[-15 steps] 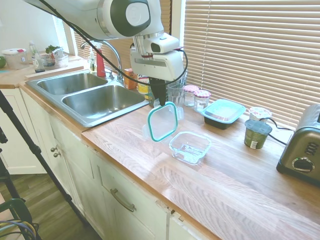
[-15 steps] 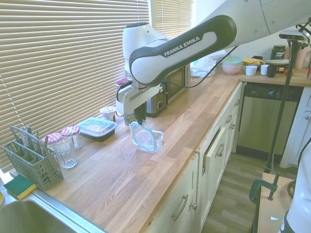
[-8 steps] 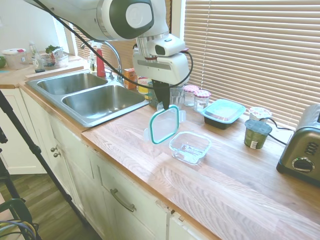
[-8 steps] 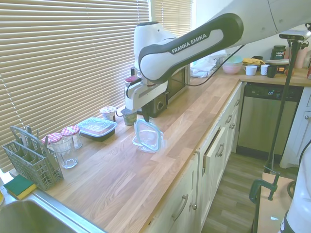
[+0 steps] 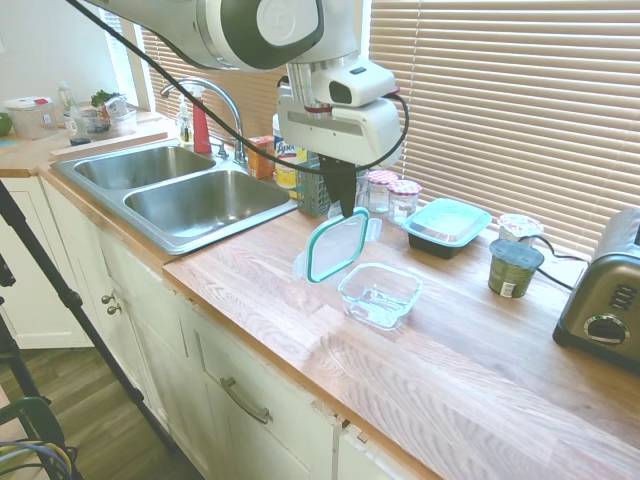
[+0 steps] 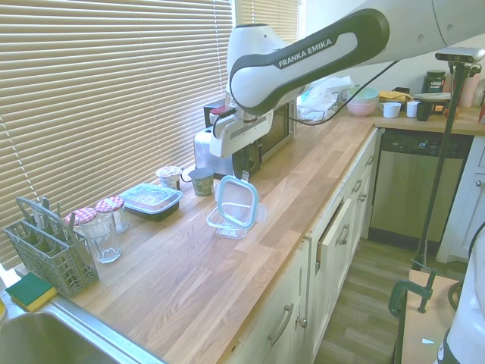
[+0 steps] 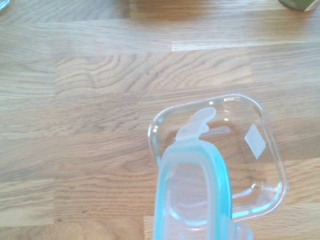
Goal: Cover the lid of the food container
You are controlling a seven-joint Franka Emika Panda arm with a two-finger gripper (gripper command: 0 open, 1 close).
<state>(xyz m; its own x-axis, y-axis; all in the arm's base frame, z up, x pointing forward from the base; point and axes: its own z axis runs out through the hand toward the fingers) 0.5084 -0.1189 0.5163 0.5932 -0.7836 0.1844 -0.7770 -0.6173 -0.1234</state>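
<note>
Teal-rimmed and clear, the lid (image 5: 336, 245) is hanging tilted in the air, pinched at its upper edge by the dark fingers (image 5: 345, 205) of the white arm (image 5: 250, 20), which are closing narrowly on it. It is hovering just above and beside the food container (image 5: 380, 294), not touching it, with its lower edge leaning toward the sink (image 5: 205, 200) side. In the wrist view the lid (image 7: 192, 192) is overlapping one side of the clear glass food container (image 7: 250, 150), one snap tab reaching over the dish's open inside. The food container is sitting empty on the wooden worktop (image 5: 450, 370), about midway between its front edge and the blinds.

Behind it, near the blinds (image 5: 520, 90), a black tray with a teal top (image 5: 447, 225) is standing, with two checked-lid jars (image 5: 392, 195) beside it and a dark green cup (image 5: 514, 268) further along toward the toaster (image 5: 605, 295). From the other side, a grey cutlery rack (image 6: 49, 254) is resting by a yellow-green sponge (image 6: 30, 292).
</note>
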